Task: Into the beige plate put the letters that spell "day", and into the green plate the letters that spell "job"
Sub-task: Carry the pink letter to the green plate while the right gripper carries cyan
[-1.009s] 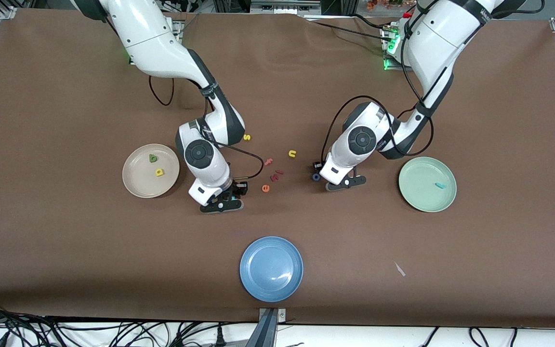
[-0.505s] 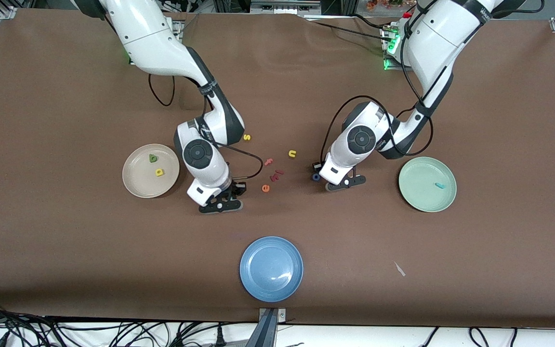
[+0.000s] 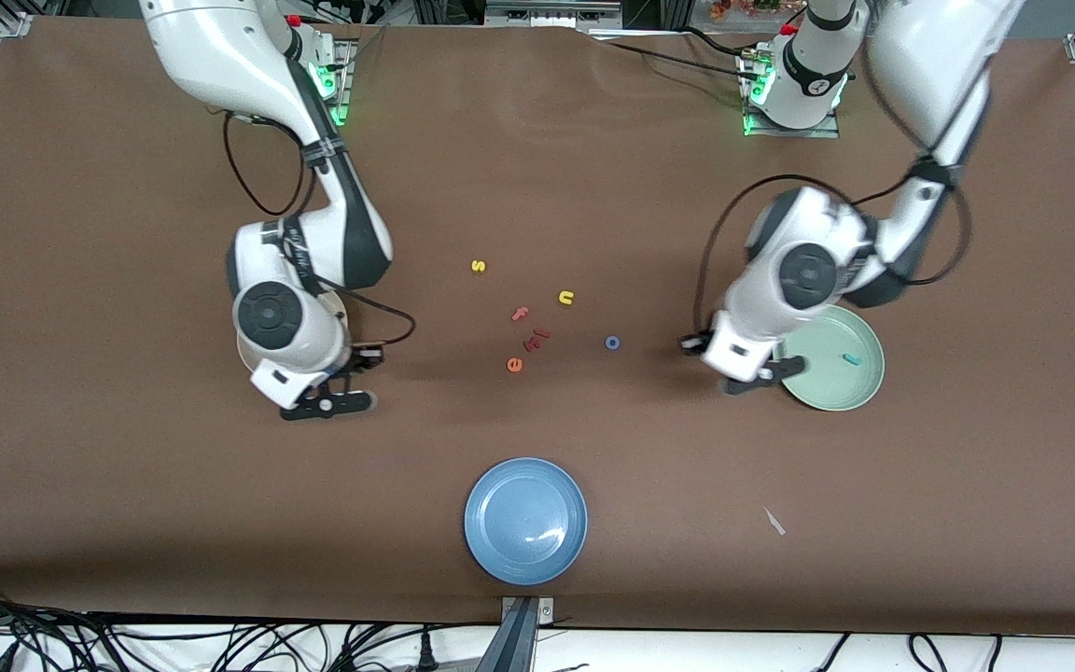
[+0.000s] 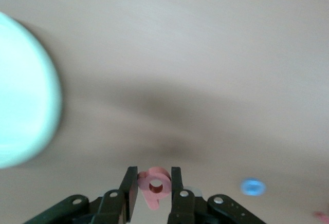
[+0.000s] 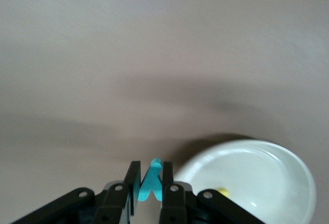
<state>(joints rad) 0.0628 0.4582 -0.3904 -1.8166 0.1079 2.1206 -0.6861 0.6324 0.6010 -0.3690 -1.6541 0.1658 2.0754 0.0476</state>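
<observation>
I have the left gripper clamped on the pink "b", up in the air just beside the green plate, where the teal "j" already lies. My right gripper pinches the teal "y" next to the beige plate, which shows a yellow letter. The blue "o" sits on the table, between the two arms.

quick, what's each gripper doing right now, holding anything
Left gripper: shut on the pink "b", up beside the green plate.
Right gripper: shut on the teal "y", up by the beige plate.
</observation>
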